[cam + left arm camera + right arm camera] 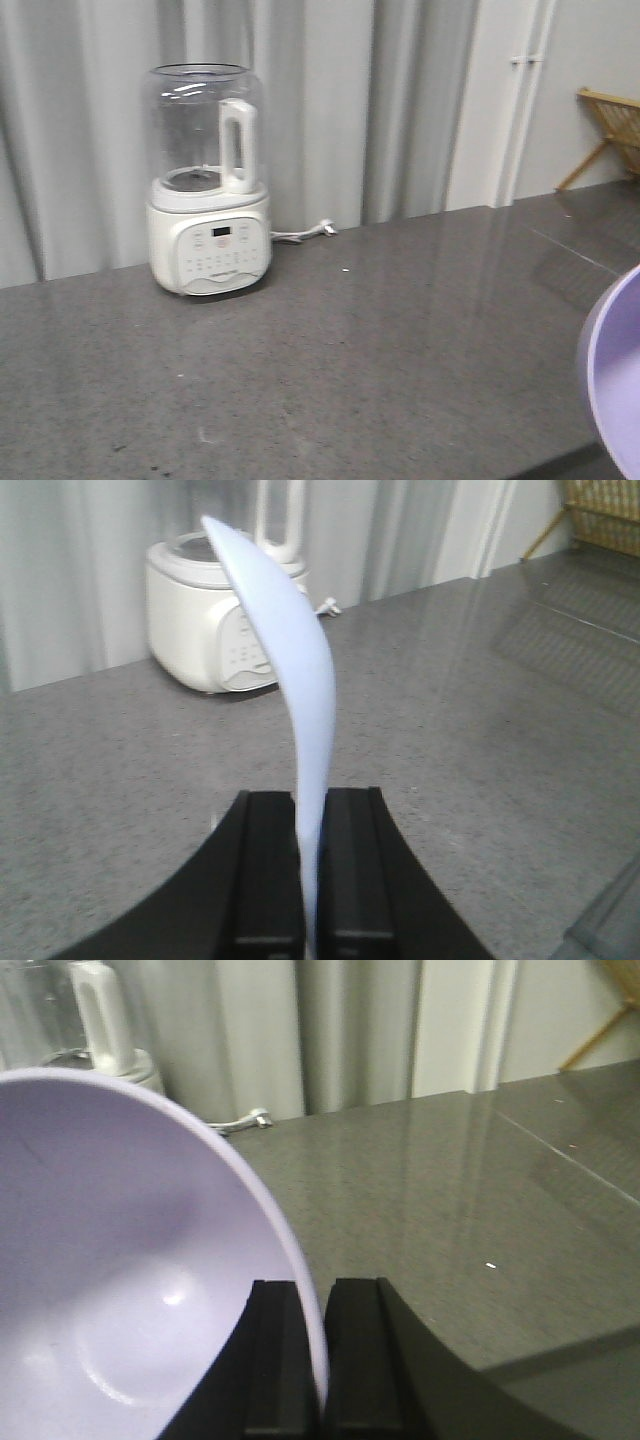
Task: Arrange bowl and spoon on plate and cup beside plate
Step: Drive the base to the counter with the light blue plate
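Pinching the lavender bowl [120,1260] by its rim, the right gripper [322,1360] has its fingers closed on the wall, holding it clear of the grey countertop [400,330]. The left gripper [310,880] is clamped on the pale blue spoon [295,660], likewise aloft. A white blender [208,180] stands at the counter's back.

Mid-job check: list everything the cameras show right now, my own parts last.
bowl: one, lavender, held tilted at the front view's right edge
spoon: one, pale blue-white, held upright above the counter
blender: one, white base with clear jug, back left of the countertop
plug and cord: one, white, right of the blender by the wall
countertop: one, dark grey
wooden rack: one, tan, far right background
plate, cup: not in view
left gripper: black, shut on spoon
right gripper: black, shut on bowl rim
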